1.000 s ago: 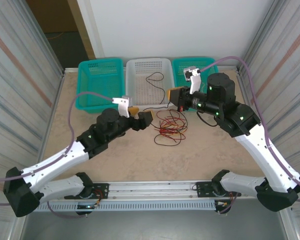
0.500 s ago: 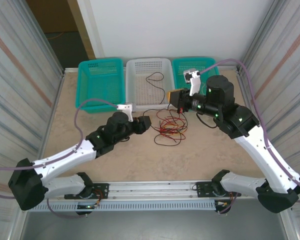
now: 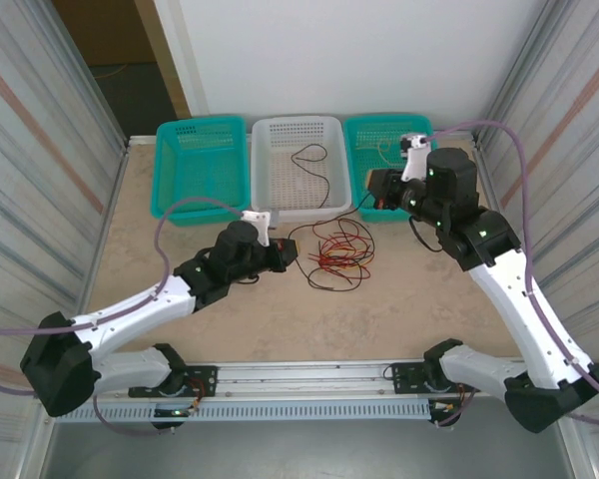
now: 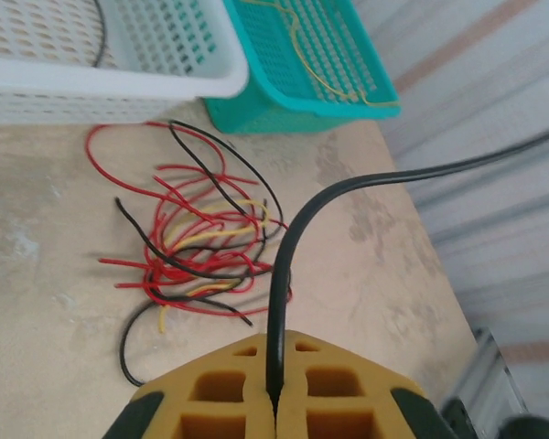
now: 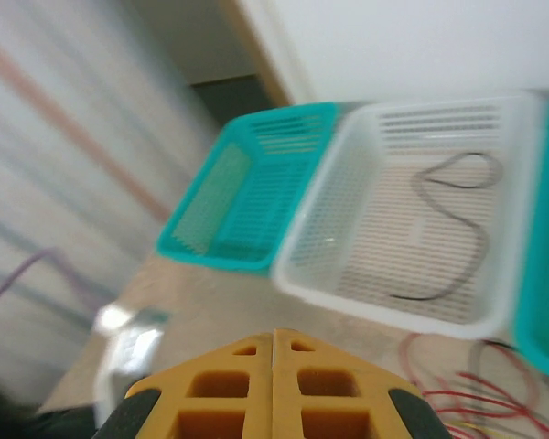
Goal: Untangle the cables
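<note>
- Left gripper (image 4: 274,402) clamped on black cable (image 4: 275,311), in front of white basket (image 4: 119,87).
- Tangled red, black, yellow cables (image 4: 201,242) just in front of white basket.
- Right gripper (image 5: 273,343) pads pressed together, right of white basket.
- Dark cable (image 3: 309,160) inside white basket.

The top external camera sat high above and behind the arm bases (image 3: 180,379), facing down and forward over the whole table (image 3: 280,319) to its far edge. The left wrist camera rode well above the tabletop. It looked out over the left gripper (image 4: 274,340), whose pads pinched a black cable (image 4: 284,265), toward the tangle of cables (image 4: 197,242), the white basket (image 4: 119,87) and the right teal basket (image 4: 293,105). The right wrist camera sat higher and looked over the right gripper (image 5: 273,337), pads pressed together, giving a blurred picture of the white basket and the left teal basket (image 5: 247,183). All three views shared the white basket and the tangle, which lay at the lower right corner of the right wrist view.
</note>
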